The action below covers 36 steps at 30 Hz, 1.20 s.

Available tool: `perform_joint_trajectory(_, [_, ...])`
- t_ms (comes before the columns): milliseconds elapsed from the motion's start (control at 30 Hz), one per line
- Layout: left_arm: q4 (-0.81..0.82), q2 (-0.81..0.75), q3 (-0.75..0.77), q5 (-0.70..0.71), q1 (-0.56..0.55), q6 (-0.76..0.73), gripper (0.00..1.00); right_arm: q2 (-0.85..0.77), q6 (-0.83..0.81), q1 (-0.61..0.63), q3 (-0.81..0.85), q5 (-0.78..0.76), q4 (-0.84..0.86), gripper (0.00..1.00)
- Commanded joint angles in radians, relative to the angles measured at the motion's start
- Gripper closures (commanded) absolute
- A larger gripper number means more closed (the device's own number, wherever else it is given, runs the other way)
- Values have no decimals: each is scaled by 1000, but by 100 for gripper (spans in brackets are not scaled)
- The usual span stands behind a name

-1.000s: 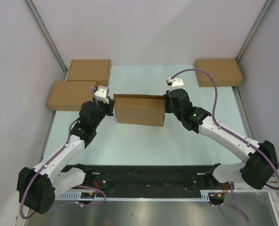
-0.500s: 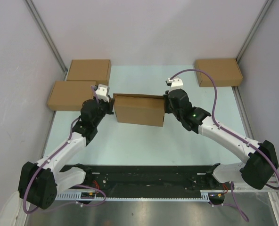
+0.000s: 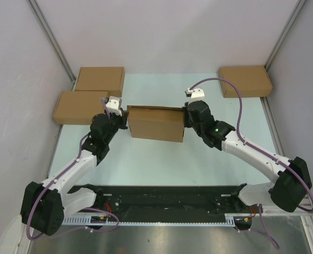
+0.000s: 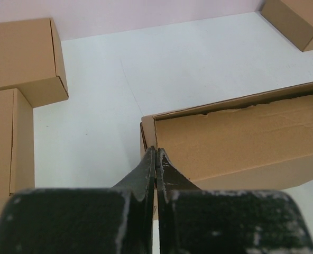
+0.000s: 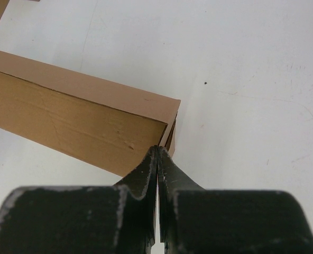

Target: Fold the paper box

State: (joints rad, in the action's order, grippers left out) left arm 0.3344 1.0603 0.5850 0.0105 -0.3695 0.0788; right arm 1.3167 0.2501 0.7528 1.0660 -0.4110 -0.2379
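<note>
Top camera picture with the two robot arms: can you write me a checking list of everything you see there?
Surface: pale green table.
Job's things: brown corrugated cardboard paper box, in the middle of the table, between the two arms.
Clutter: three closed brown cardboard boxes, two at far left and one at far right, all apart from the paper box.
Grippers: left gripper closed, seemingly pinching the paper box's left end; right gripper closed the same way on its right end.
Cables: purple cables run along both arms; no snag seen.
Surroundings: grey walls on three sides; black rail at the near edge.
</note>
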Motion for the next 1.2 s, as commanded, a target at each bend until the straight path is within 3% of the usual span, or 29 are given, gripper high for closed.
perform_joint_trajectory(0, [18, -19, -43, -70, -3, 36, 100, 38, 21, 26, -34, 63, -61, 100])
perform_joint_trajectory(700, [-29, -25, -79, -29, -6, 52, 100, -26, 49, 48, -166, 63, -32, 100])
perform_joint_trajectory(800, [-37, -28, -71, -20, -6, 47, 100, -63, 48, 48, -163, 54, -28, 86])
perform_joint_trajectory(833, [-37, -29, -70, -20, -6, 45, 100, -73, 44, 48, -161, 48, -28, 76])
perform_joint_trajectory(933, [-38, -31, -68, -20, -6, 44, 100, -100, 43, 48, -147, 34, -46, 60])
perform_joint_trajectory(1033, [-40, -29, -65, -18, -6, 47, 100, -119, 40, 48, -124, 21, -66, 51])
perform_joint_trajectory(1167, [-38, -28, -62, -18, -6, 47, 100, -149, 29, 48, -109, 14, -87, 48])
